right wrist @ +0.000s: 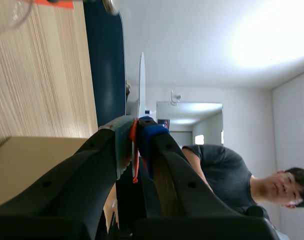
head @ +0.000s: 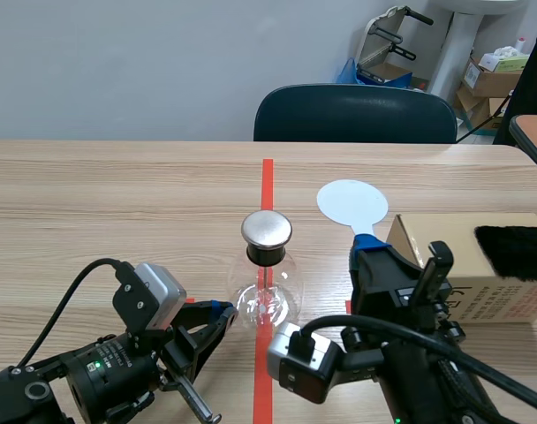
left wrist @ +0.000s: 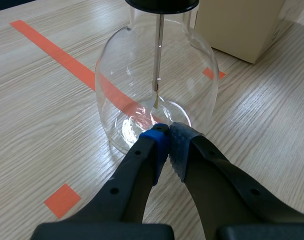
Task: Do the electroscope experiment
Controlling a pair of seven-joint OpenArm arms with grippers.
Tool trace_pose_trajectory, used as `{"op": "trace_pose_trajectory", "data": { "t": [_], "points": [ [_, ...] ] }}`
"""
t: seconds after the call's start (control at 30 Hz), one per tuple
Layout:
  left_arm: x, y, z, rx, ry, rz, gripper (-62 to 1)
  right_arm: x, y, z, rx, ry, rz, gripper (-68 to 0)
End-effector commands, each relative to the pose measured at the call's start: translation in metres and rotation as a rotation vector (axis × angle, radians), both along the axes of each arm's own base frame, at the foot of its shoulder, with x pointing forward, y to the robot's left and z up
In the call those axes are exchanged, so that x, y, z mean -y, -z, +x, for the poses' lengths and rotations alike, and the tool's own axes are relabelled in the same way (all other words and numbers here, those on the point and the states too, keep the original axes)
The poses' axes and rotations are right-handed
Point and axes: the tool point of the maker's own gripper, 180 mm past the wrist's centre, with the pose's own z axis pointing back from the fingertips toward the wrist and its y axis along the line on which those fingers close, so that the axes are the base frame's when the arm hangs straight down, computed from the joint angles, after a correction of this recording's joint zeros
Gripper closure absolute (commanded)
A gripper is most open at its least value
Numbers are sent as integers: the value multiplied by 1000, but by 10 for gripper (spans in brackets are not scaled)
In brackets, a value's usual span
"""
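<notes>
- A bare, pale grey wall [head: 118,62] runs across the far side of the room
- A dark blue chair [head: 355,115] stands at the far edge of a light wood-grain table [head: 92,203]
- In the far right corner, cardboard boxes [head: 491,78] sit beside a white column [head: 454,40], with a folded grey metal frame [head: 388,35] near the wall
- The corner of a second table [head: 535,132] shows at the right
- In the right wrist view, a white ceiling [right wrist: 192,45] glows under a bright light [right wrist: 272,35]

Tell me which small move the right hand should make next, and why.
Probably carry the white disc toward the metal cap of the flask: the right hand is shut on the disc's handle, holding it flat and apart from the cap.
</notes>
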Motion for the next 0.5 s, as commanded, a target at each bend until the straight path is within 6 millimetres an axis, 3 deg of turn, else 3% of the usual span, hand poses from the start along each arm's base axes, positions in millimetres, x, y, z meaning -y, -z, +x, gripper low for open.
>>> {"op": "trace_pose_trajectory", "data": {
  "t": [0.0,0.47],
  "points": [
    [4,-7,1,18,3,-27,-26,-1,-17,3,47,-25,15,-8],
    [4,-8,2,21,2,-30,-27,-38,-15,-13,12,-262,-16,-8]
  ]
}}
